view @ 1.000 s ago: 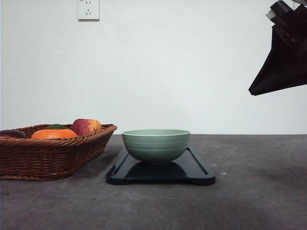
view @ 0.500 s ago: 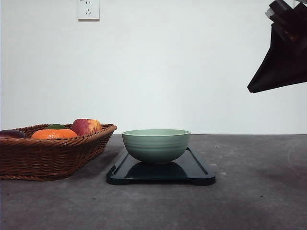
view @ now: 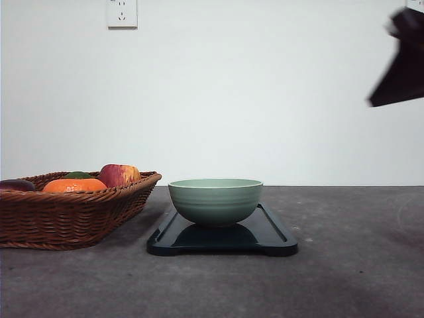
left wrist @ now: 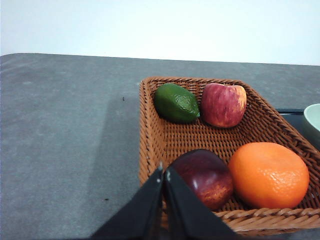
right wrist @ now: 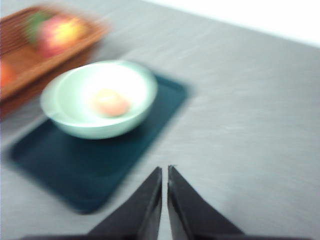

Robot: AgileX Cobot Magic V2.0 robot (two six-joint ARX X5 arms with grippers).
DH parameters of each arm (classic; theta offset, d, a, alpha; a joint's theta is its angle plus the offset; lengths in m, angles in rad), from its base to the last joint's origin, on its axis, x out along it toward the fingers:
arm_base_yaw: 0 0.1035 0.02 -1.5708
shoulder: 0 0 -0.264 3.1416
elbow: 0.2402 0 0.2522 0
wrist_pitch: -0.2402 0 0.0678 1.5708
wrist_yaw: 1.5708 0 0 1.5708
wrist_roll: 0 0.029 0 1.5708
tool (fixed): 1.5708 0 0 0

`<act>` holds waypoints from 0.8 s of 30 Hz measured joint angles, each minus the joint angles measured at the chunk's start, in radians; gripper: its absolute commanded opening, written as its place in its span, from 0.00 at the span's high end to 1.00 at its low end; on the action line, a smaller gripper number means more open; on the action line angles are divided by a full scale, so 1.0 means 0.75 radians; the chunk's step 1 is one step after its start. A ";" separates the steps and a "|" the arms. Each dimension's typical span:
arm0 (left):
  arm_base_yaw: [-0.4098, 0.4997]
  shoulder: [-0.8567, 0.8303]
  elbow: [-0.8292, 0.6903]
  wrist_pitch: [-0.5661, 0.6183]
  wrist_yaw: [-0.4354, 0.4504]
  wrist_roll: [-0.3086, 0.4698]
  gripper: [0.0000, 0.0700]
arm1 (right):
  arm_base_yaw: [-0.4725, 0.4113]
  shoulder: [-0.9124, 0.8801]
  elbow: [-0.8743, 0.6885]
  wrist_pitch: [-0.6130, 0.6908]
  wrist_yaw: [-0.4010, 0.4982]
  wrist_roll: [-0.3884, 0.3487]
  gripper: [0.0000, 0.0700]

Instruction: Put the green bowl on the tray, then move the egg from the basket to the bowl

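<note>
Egg (right wrist: 111,103) lay inside the green bowl (view: 215,201), near the middle of its floor, blurred in the right wrist view. Bowl sat upright on the tray (view: 265,237), roughly centred on it, tray flat on the dark grey table (view: 358,265). Basket (view: 66,215) stood just beside the tray on the robot's left, not touching it as far as the front view showed. In the basket: red-yellow apple (left wrist: 223,104) and green lime-like fruit (left wrist: 176,102) side by side at the end farther from the left gripper, orange (left wrist: 268,174) and a dark red-purple fruit (left wrist: 206,177) touching each other at the nearer end. Left gripper (left wrist: 164,175) hung over the basket's near rim, just beside the dark fruit, fingers pressed together with nothing between them. Right gripper (right wrist: 164,172) was off the tray, over bare table near one tray corner, fingers pressed together with a thin slit, holding nothing; the front view showed it as a dark shape high up and well to the right of the bowl, motion-blurred. White wall outlet (view: 122,12) was on the wall above the basket.
</note>
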 measured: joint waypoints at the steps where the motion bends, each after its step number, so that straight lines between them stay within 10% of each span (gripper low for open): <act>1: 0.000 0.000 0.000 0.000 0.000 0.000 1.00 | -0.022 -0.063 -0.056 0.022 0.008 0.000 0.98; 13: 0.000 0.000 0.000 0.000 0.000 0.000 1.00 | -0.362 -0.839 -0.450 0.011 -0.019 -0.020 0.98; 24: 0.000 0.000 0.000 -0.001 0.000 0.000 1.00 | -0.505 -0.874 -0.499 -0.042 -0.056 -0.019 0.98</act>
